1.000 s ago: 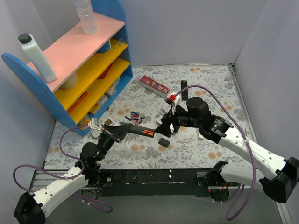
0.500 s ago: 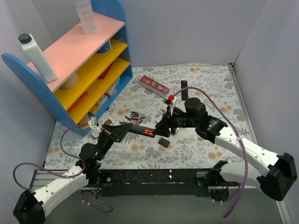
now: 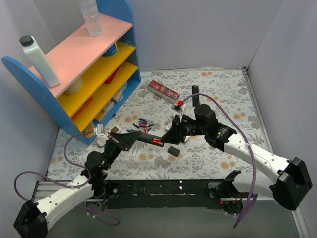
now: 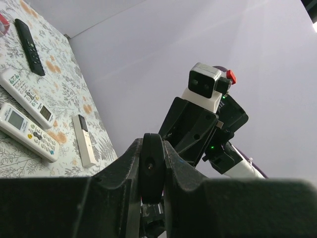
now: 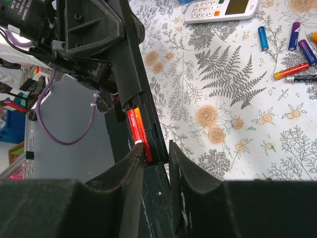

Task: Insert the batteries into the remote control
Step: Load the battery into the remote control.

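Note:
My left gripper (image 3: 130,139) is shut on a black remote control (image 3: 148,140) and holds it above the table, its open battery bay facing up. Red-orange batteries (image 5: 136,126) lie in the bay. My right gripper (image 5: 156,151) is open and straddles the remote's far end (image 5: 158,148); its left fingertip (image 5: 138,148) touches the end of a red battery. In the left wrist view the remote's end (image 4: 151,168) sits clamped between my fingers. Loose batteries (image 5: 292,71) lie on the floral cloth (image 3: 142,122). A slim silver-white remote (image 4: 84,141) lies on the table.
A small black cover piece (image 3: 173,150) lies under the right gripper. Two wide white remotes (image 4: 27,131) and a black remote (image 3: 195,95) lie on the cloth. A red box (image 3: 163,90) sits at the back. A blue shelf unit (image 3: 84,74) stands at the left.
My right arm has shifted left, bringing its gripper onto the free end of the held remote. The left arm and remote have stayed still.

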